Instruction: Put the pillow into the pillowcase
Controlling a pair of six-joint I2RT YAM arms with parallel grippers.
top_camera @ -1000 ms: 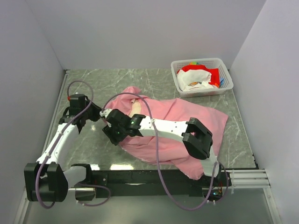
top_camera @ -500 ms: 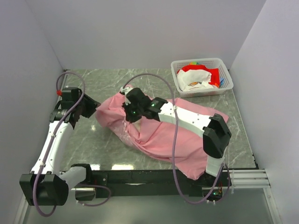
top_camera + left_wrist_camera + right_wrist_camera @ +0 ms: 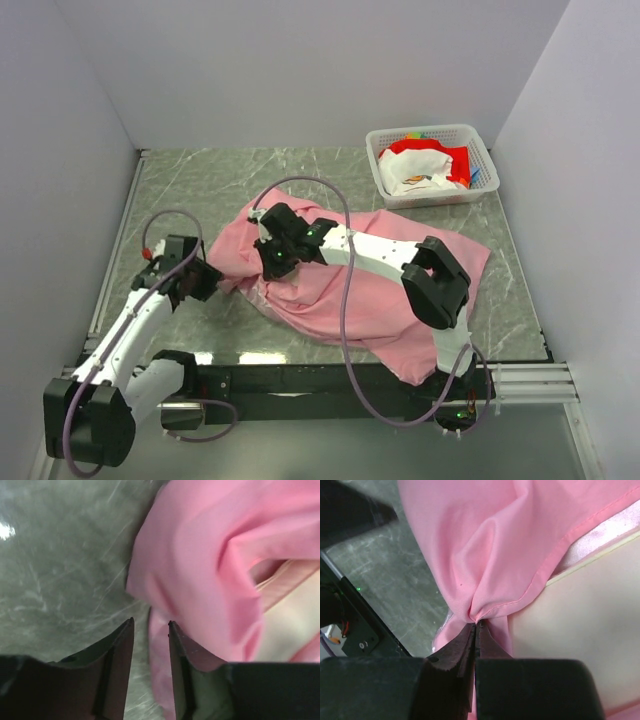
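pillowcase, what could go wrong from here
1. The right gripper pinches only a thin fold at the hem of the pillowcase, so a hard pull might slip it free.
2. The left gripper is open and grips nothing, though pink cloth lies by its tips. With that side loose, the case may bunch against the exposed pillow rather than slide over it.

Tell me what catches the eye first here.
A big pink pillowcase sprawls across the middle of the marble table, a cream pillow showing inside its mouth. The right gripper is shut on its hem, while the left gripper stands open at its left end. A white basket sits in the far right corner.
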